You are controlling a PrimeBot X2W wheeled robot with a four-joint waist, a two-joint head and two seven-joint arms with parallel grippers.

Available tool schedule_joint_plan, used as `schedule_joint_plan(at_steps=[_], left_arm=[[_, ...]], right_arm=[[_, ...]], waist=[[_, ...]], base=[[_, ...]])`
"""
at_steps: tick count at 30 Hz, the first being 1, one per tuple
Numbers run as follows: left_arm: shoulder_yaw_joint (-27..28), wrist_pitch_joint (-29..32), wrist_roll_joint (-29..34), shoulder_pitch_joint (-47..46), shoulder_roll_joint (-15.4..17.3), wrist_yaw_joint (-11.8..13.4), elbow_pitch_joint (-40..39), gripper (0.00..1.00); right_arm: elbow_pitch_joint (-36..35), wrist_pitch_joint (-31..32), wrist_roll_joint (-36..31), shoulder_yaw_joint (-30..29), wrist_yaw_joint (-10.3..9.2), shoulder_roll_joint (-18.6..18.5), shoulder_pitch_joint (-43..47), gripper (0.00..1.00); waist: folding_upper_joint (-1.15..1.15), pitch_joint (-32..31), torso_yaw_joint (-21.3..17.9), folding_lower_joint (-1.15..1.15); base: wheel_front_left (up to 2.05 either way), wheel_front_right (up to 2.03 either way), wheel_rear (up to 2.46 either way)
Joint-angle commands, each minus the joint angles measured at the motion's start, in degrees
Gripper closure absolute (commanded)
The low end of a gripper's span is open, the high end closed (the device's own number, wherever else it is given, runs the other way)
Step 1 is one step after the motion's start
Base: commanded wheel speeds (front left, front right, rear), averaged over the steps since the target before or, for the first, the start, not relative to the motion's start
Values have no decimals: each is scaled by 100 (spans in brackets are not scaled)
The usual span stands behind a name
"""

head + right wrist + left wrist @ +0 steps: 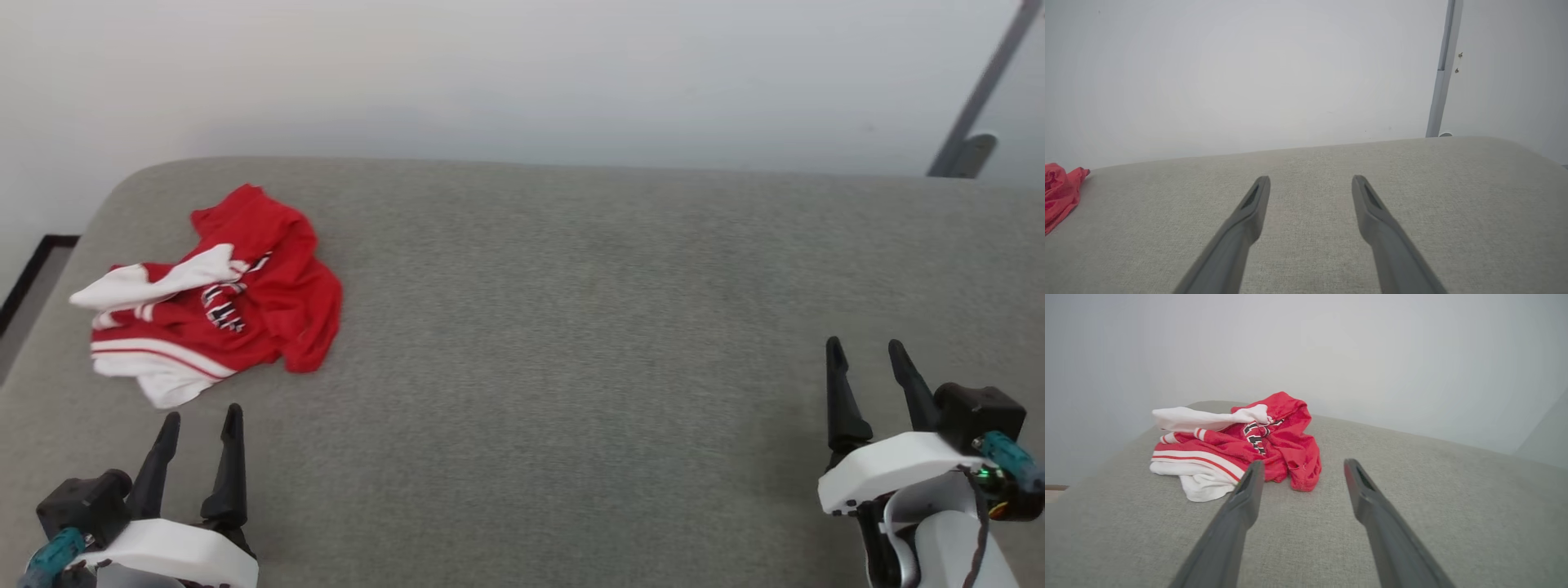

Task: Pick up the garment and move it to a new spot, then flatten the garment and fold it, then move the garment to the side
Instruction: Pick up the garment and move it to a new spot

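The garment is a red jersey with white sleeves and striped trim, lying crumpled at the far left of the grey padded surface. Black lettering shows in its folds. My left gripper stands open just in front of the garment, apart from it, with nothing between its fingers. In the left wrist view the garment lies ahead and to the left of the open left gripper. My right gripper is open at the lower right, far from the garment. A red edge of the garment shows left of the open right gripper.
The grey padded surface has rounded far corners and ends against a pale wall. A grey metal post stands behind the far right corner. A dark floor strip lies past the left edge.
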Motion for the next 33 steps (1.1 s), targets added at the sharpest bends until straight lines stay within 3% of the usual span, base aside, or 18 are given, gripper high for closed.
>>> schedule_joint_plan(at_steps=[1,18,26,33], left_arm=[[20,-59,122,2,-9,11,-13,0],[419,-206,724,376,-409,12,-18,0],[981,-205,773,671,-747,12,-421,0],[1017,-205,729,776,-905,12,-525,0]], right_arm=[[-12,-57,-118,21,2,32,48,0],[443,-209,-90,1057,1,69,-71,0],[787,-209,249,1944,1,55,-605,0],[1004,-209,426,2279,1,60,-913,0]], waist=[[0,3,178,0],[0,-189,2288,0],[0,8,2515,0],[0,78,2503,0]], base=[[0,0,0],[0,0,0],[0,0,0],[0,0,0]])
